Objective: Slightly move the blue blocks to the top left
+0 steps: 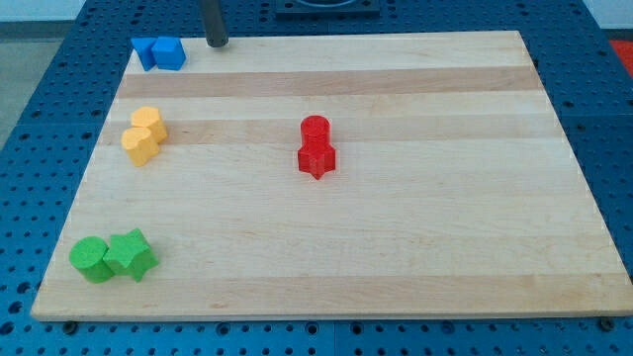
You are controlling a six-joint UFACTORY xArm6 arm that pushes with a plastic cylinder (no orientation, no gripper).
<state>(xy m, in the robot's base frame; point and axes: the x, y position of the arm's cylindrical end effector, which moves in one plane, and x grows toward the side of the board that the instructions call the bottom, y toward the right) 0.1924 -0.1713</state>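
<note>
1. Blocks: the two blue blocks (pixel 158 52) sit touching at the board's (pixel 415 247) top-left corner
2. My tip (pixel 216 44), a bare rod holding nothing, stands just right of them
3. Next, judged: a short leftward-upward nudge, stopping before the edge

I see a big wooden board (pixel 396 227) made of pale planks side by side. It lies flat on a blue table (pixel 40 148) full of little round holes in rows. The light is bright and even. At the view's top sits something dark (pixel 326 8).
</note>
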